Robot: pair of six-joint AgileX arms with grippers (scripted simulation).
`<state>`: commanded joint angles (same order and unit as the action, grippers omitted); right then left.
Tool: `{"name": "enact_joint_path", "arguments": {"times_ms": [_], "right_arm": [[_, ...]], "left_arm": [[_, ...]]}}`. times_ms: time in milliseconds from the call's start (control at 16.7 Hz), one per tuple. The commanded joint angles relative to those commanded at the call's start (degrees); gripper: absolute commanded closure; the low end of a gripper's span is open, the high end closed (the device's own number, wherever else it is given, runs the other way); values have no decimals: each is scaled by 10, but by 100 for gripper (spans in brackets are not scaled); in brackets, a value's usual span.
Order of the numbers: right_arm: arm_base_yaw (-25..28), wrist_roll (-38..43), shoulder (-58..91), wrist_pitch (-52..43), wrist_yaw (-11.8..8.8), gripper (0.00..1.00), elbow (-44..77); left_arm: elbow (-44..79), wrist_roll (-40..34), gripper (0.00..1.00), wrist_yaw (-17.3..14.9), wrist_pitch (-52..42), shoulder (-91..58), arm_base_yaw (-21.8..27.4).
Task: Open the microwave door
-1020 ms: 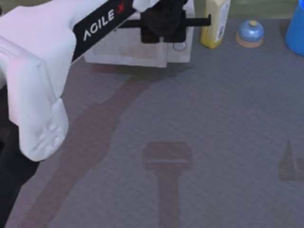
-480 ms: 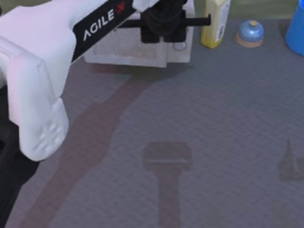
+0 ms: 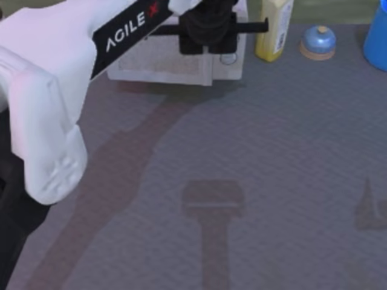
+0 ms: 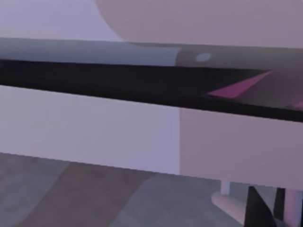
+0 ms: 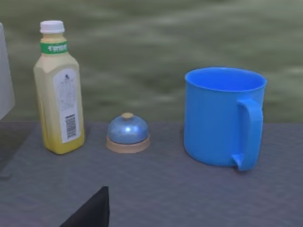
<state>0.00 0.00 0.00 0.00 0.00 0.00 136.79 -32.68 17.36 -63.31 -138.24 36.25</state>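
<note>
The white microwave (image 3: 175, 66) stands at the table's far edge, left of centre. Its door (image 3: 160, 60) with the mesh window faces the table, and a knob (image 3: 228, 58) shows on the side panel. My left gripper (image 3: 208, 29) reaches over the microwave's right part. In the left wrist view a dark gap (image 4: 142, 85) runs along the door's edge with pink showing inside. The door's pale bar handle (image 4: 232, 202) runs into the black fingers (image 4: 258, 213), which are shut on it. My right arm is parked off the top view's right side.
A yellow bottle (image 3: 273, 30) stands right of the microwave, close to the left gripper. Further right are a blue bell (image 3: 318, 41) and a blue mug (image 5: 222, 116) at the far right corner.
</note>
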Motion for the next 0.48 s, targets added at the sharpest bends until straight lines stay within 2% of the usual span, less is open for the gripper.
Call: {"name": "enact_joint_path", "arguments": {"times_ms": [480], "right_arm": [[0,0,0,0,0,0,0]], "left_arm": [[-23,8,100,-4,17,18,2]]}}
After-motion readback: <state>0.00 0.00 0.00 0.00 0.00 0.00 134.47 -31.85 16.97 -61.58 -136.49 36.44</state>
